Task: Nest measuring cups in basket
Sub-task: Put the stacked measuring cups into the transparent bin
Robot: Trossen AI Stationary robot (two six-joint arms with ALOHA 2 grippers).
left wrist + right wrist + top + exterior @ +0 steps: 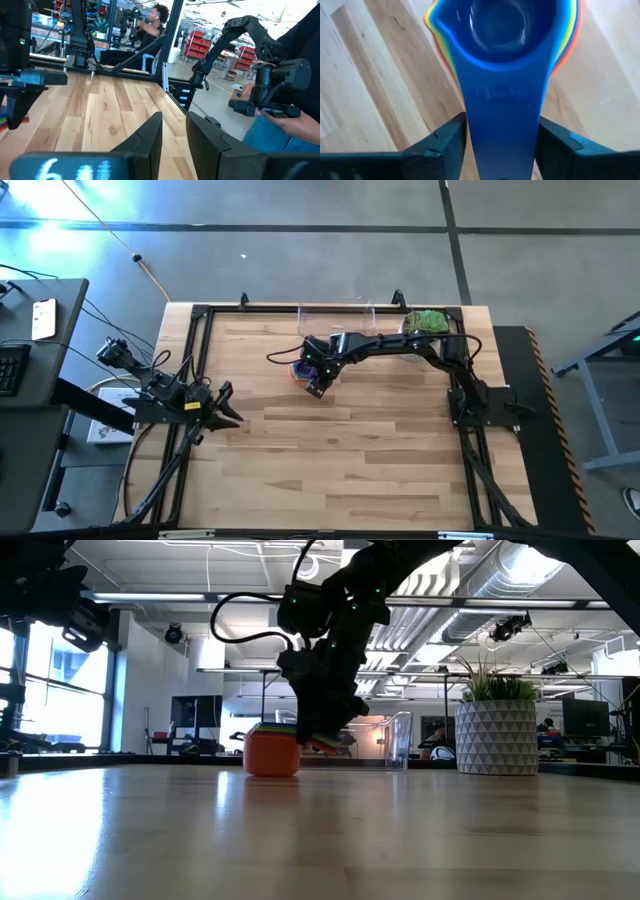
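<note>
A nested stack of measuring cups (299,370) stands on the table in front of the clear basket (336,313). The blue cup (500,25) is innermost, with yellow, orange and red rims around it. In the low view the orange cup (272,754) rests on its base. My right gripper (318,383) slants down over the stack's handles, its fingers on either side of the blue handle. My left gripper (226,406) waits open at the table's left edge, holding nothing. My right gripper's fingers (447,145) flank the two long edges of the blue cup's handle (502,125), lying across it and slanting down from above. No clear gap shows, so I cannot tell whether they touch it. The stack rests on the table.
A white pot with a green plant (427,322) stands at the far right, beside the basket. A black frame (190,340) runs along the table's edges. People show in the room beyond the table in the left wrist view.
</note>
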